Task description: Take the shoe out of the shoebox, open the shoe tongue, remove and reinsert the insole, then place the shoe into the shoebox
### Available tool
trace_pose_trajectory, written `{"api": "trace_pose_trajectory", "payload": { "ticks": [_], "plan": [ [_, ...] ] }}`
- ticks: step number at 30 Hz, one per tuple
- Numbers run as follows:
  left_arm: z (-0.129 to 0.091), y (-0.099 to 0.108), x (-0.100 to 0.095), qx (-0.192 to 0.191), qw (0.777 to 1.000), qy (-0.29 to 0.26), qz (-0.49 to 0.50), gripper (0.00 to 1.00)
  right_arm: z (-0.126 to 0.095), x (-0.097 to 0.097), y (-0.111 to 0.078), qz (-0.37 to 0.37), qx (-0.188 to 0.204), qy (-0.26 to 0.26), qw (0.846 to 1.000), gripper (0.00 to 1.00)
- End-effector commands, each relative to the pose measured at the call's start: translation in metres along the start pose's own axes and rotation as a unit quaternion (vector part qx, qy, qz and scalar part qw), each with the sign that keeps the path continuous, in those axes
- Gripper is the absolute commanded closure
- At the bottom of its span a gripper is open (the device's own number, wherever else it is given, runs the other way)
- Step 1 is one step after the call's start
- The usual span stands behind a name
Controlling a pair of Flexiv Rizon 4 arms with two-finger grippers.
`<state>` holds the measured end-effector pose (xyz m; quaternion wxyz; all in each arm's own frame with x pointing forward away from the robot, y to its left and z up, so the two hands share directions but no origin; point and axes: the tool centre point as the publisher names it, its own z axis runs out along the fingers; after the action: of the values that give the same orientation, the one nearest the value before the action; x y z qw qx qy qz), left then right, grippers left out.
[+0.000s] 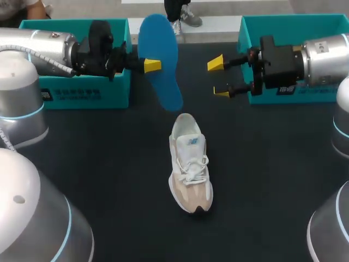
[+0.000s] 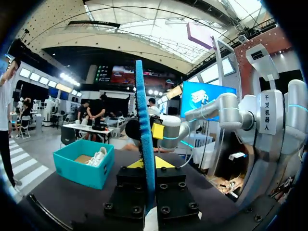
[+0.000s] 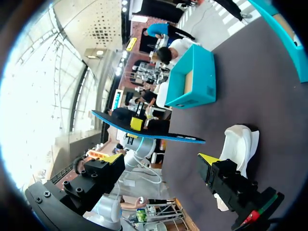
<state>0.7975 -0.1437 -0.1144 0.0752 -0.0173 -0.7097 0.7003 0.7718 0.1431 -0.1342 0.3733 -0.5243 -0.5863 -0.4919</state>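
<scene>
My left gripper (image 1: 151,65) is closed on the blue insole (image 1: 163,82). One yellow tip presses on the face turned to the head camera. In the left wrist view the insole (image 2: 144,134) stands edge-on between the two fingers, so the clamp is on its two flat faces, about in the middle of its length. Both ends stick out free beyond the fingers. I think this hold keeps the thin piece from bending too much and leaves one end free to enter the shoe.

My right gripper (image 1: 218,77) is wide open and has nothing in it. It faces the left gripper from the other side of the insole, near it but apart. From its own wrist view the insole (image 3: 144,131) hangs just ahead of the open fingers. I judge that it waits there to take one end or to steady the shoe.

The white and beige sneaker (image 1: 190,164) rests on the dark table (image 1: 109,164), below both grippers and between them. Nothing touches it, and its opening is at the end nearer the grippers, which suits the reinsertion. One teal shoebox (image 1: 82,93) is behind the left gripper and the other shoebox (image 1: 289,19) is behind the right one.

The insole is out, so I judge that putting it back is the next step.
</scene>
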Motion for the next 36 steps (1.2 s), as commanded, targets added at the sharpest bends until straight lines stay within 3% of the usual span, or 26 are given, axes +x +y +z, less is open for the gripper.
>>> {"api": "trace_pose_trajectory", "payload": {
  "ticks": [1, 5, 8, 9, 10, 13, 18, 19, 23, 24, 26, 27, 28, 30, 33, 36],
  "plan": [
    [0.001, 0.002, 0.004, 0.016, 0.977, -0.016, 0.21, 1.0, 0.002, 0.0, 0.001, 0.0, 0.0, 0.0, 1.0, 0.0],
    [0.001, 0.002, 0.004, 0.016, 0.977, -0.016, 0.21, 1.0, 0.002, 0.0, 0.001, 0.0, 0.0, 0.0, 1.0, 0.0],
    [0.002, 0.005, 0.0, 0.034, 0.953, -0.029, 0.299, 1.0, 0.002, 0.0, 0.001, 0.0, 0.0, 0.0, 1.0, 0.0],
    [0.002, 0.008, -0.001, 0.031, 0.931, -0.02, 0.363, 1.0, 0.002, 0.0, 0.001, 0.0, 0.0, 0.0, 1.0, 0.0],
    [0.002, 0.008, -0.004, 0.033, 0.925, -0.042, 0.375, 1.0, 0.002, 0.0, 0.001, 0.0, 0.0, 0.0, 1.0, 0.0],
    [0.001, 0.015, -0.007, 0.005, 0.862, -0.034, 0.507, 1.0, 0.002, 0.0, 0.001, 0.0, 0.0, 0.0, 1.0, 0.0],
    [0.0, 0.019, -0.003, -0.001, 0.783, -0.023, 0.622, 1.0, 0.002, 0.0, 0.001, 0.0, 0.0, 0.0, 1.0, 0.0],
    [-0.001, 0.021, -0.003, -0.01, 0.752, -0.015, 0.659, 1.0, 0.002, 0.0, 0.001, 0.0, 0.0, 0.0, 1.0, 0.0],
    [-0.002, 0.022, -0.001, -0.034, 0.693, -0.005, 0.72, 1.0, 0.002, 0.0, 0.001, 0.0, 0.0, 0.0, 1.0, 0.0],
    [-0.002, 0.023, 0.0, -0.039, 0.688, -0.005, 0.724, 1.0, 0.002, 0.0, 0.001, 0.0, 0.0, 0.0, 1.0, 0.0],
    [-0.003, 0.025, -0.001, -0.068, 0.643, 0.01, 0.763, 1.0, 0.002, 0.0, 0.001, 0.0, 0.0, 0.0, 1.0, 0.0],
    [-0.003, 0.025, 0.0, -0.068, 0.649, -0.006, 0.758, 1.0, 0.002, 0.0, 0.001, 0.0, 0.0, 0.0, 1.0, 0.0],
    [-0.003, 0.024, -0.001, -0.079, 0.618, 0.003, 0.782, 1.0, 0.002, 0.0, 0.001, 0.0, 0.0, 0.0, 1.0, 0.0],
    [-0.002, 0.024, 0.0, -0.075, 0.595, -0.005, 0.8, 1.0, 0.002, 0.0, 0.001, 0.0, 0.0, 0.0, 1.0, 0.0],
    [-0.001, 0.025, -0.004, -0.06, 0.533, -0.024, 0.844, 1.0, 0.002, 0.0, 0.001, 0.0, 0.0, 0.0, 1.0, 0.0],
    [-0.001, 0.022, -0.006, -0.049, 0.525, -0.057, 0.848, 1.0, 0.002, 0.0, 0.001, 0.0, 0.0, 0.0, 1.0, 0.0]
  ]
}}
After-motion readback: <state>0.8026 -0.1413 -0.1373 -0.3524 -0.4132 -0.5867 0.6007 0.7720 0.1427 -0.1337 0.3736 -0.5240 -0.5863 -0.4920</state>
